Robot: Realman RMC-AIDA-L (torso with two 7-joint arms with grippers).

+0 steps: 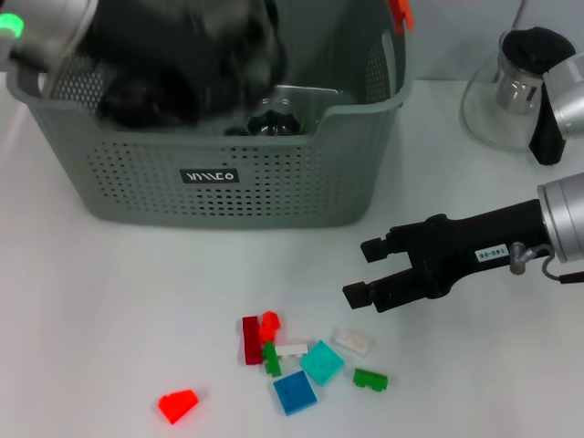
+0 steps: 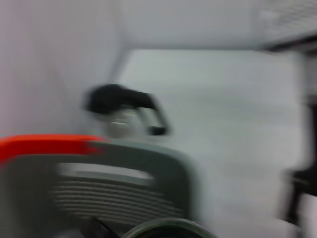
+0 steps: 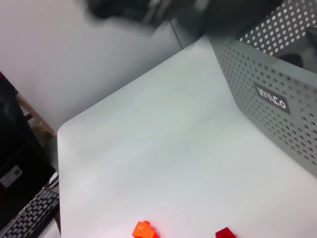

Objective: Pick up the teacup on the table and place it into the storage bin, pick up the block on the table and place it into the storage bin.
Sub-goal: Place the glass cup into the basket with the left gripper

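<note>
The left end effector (image 1: 196, 68) is moving high over the storage bin (image 1: 228, 178), a dark blurred mass over the bin's floor. Whether its fingers are apart or together cannot be told from any view. Just beside it, toward the robot's right within the bin, a clear glass shape with a dark centre shows against the bin's near wall; this looks like the teacup (image 1: 278, 114), lying in the bin or still to be set down there. Whether the left end effector has let go of it cannot be told. The teacup half of the task therefore appears done or nearly done.

The block half appears not yet begun. The right end effector (image 1: 370, 272) hovers above the worktop (image 1: 109, 310) with its fingers apart and nothing between them. The blocks lie scattered on the worktop below and ahead of it: a white block (image 1: 352, 341) and a green block (image 1: 370, 378) nearest beneath its tips, a teal block (image 1: 321, 361) and a blue block (image 1: 294, 392) a little farther on, then a dark red block (image 1: 251, 339) and, well apart beyond the cluster, an orange block (image 1: 178, 404). None of them is seen in the bin.

A glass teapot (image 1: 513, 91) with a black lid stands on the worktop behind the right arm, untouched and not part of the task.

What remains, as a judgement: the left arm must set the teacup down, if it still holds it, and clear the bin, and the right end effector must descend, close on one block and carry it over the bin's near wall.
</note>
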